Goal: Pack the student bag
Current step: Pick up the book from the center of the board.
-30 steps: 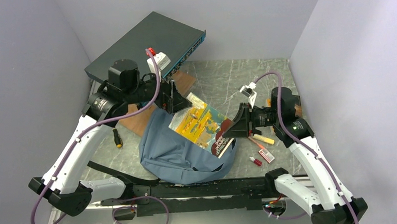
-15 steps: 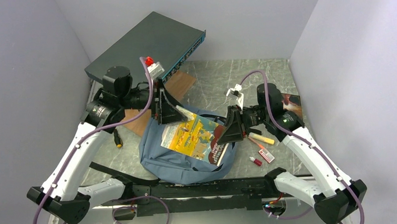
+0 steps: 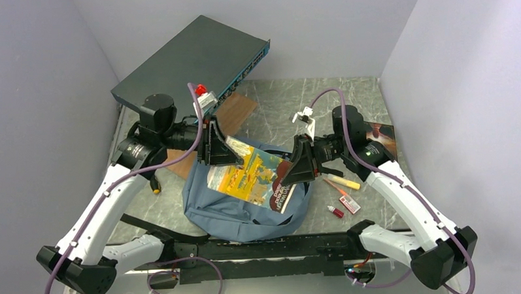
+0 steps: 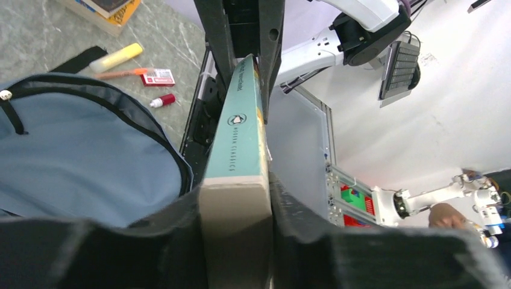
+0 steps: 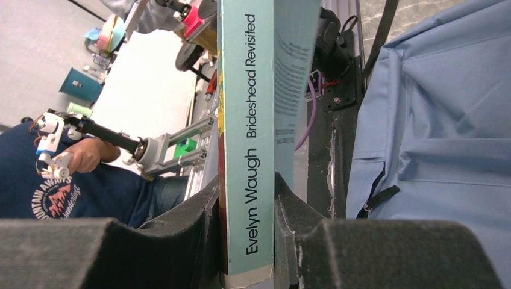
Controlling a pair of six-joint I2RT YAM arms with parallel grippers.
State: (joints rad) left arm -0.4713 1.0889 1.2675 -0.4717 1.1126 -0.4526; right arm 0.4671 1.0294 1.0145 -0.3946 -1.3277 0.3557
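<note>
The student bag (image 3: pixel 237 210), blue-grey with black zippers, lies on the table between the arms. Above it hangs a teal-spined paperback book (image 3: pixel 252 177) with a yellow cover, held at both ends. My left gripper (image 3: pixel 222 151) is shut on the book's far-left end; in the left wrist view both pads press the book above the bag (image 4: pixel 78 156). My right gripper (image 3: pixel 296 168) is shut on the near-right end, and the right wrist view shows the spine (image 5: pixel 247 90) pinched between the pads beside the bag (image 5: pixel 440 120).
A dark grey metal box (image 3: pixel 189 61) leans at the back left over a wooden board (image 3: pixel 233 109). A yellow highlighter (image 3: pixel 345 182), a red-and-white pack (image 3: pixel 350 204) and a small red-capped bottle (image 3: pixel 336 212) lie right of the bag. A black-and-yellow screwdriver (image 3: pixel 154 183) lies left.
The right gripper carried the book slightly leftward over the bag. The left gripper, open beside the book's far end before, has closed on it.
</note>
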